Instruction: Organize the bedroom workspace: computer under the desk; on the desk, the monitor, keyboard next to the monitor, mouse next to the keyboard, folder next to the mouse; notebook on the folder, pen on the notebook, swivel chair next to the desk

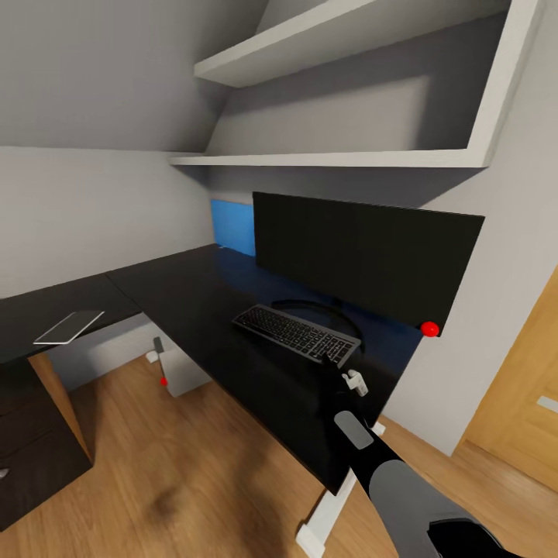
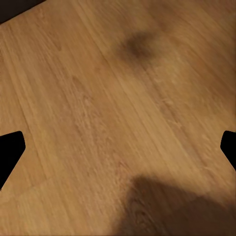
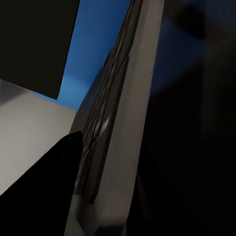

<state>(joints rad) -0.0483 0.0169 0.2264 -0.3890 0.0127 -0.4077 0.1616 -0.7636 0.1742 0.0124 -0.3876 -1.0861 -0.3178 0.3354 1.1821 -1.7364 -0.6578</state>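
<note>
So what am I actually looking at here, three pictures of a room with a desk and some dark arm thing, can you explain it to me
These are simulator renders from a wheeled robot with two arms. The big picture comes from a camera on its head, looking down at a black desk. On the desk stand a wide monitor and, in front of it, a keyboard. A small grey computer sits on the floor under the desk. The dark arm reaching in is the robot's right one; its end effector is at the keyboard's near end. The right wrist camera shows the keyboard edge very close, but whether it is gripped cannot be told. The left wrist camera looks down at the wooden floor, its fingers spread wide and holding nothing.
</note>
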